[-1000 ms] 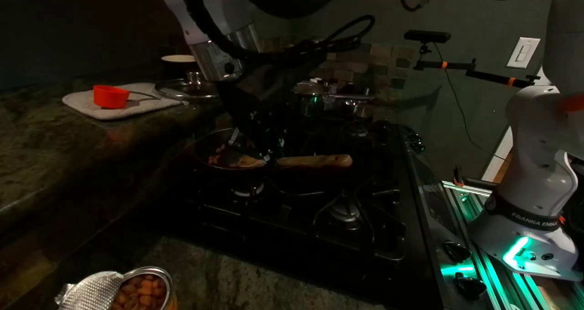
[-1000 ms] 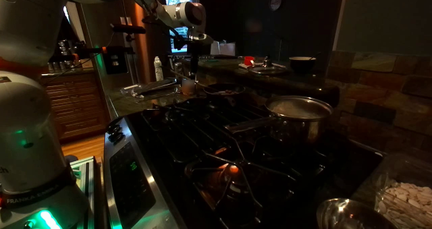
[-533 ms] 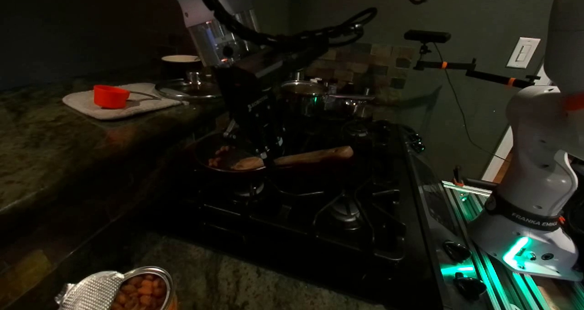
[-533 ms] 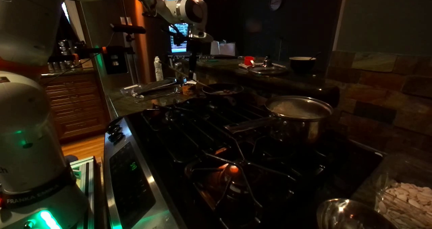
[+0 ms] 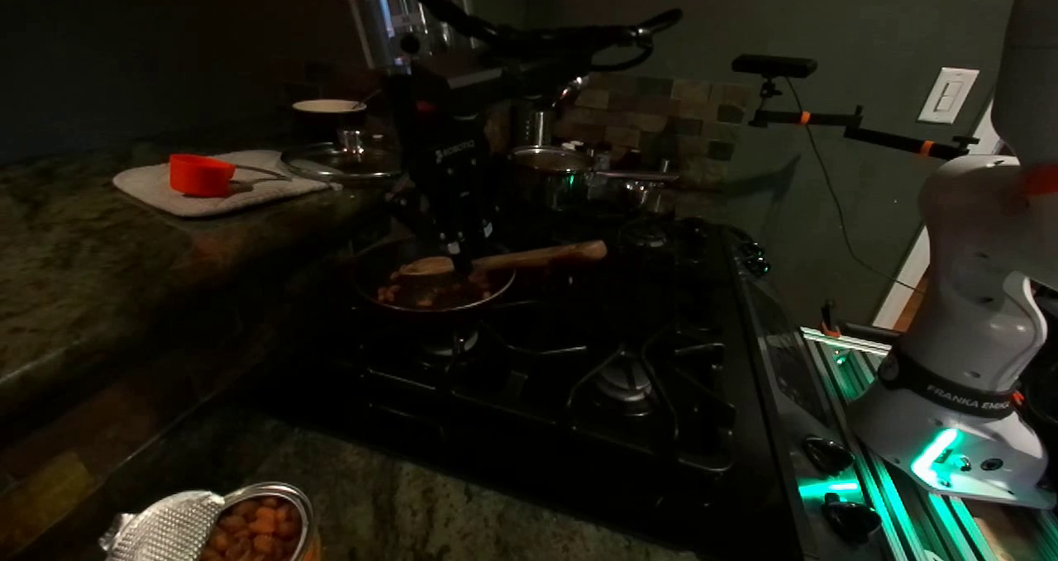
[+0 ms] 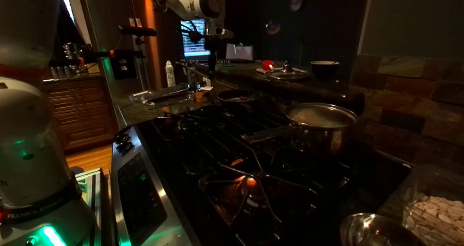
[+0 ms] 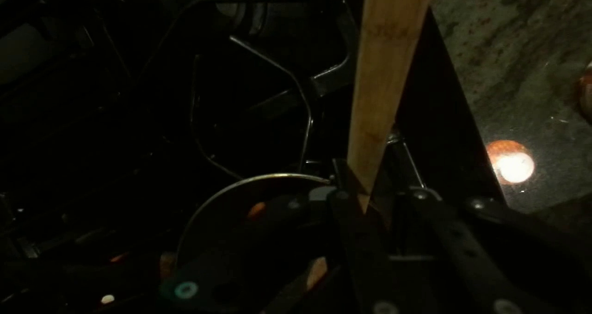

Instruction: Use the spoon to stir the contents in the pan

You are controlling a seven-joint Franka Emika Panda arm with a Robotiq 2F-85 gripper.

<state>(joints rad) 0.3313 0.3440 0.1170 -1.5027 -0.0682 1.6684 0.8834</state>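
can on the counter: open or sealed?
Open: in an exterior view the can has its metal lid bent back, and orange-brown chunks show inside.

Wooden spoon (image 5: 533, 258) in the claw (image 5: 462, 264)

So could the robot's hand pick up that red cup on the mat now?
Probably not: the gripper appears shut on the wooden spoon, so it would likely need to put that down first. The red cup looks uncovered on its pale mat.
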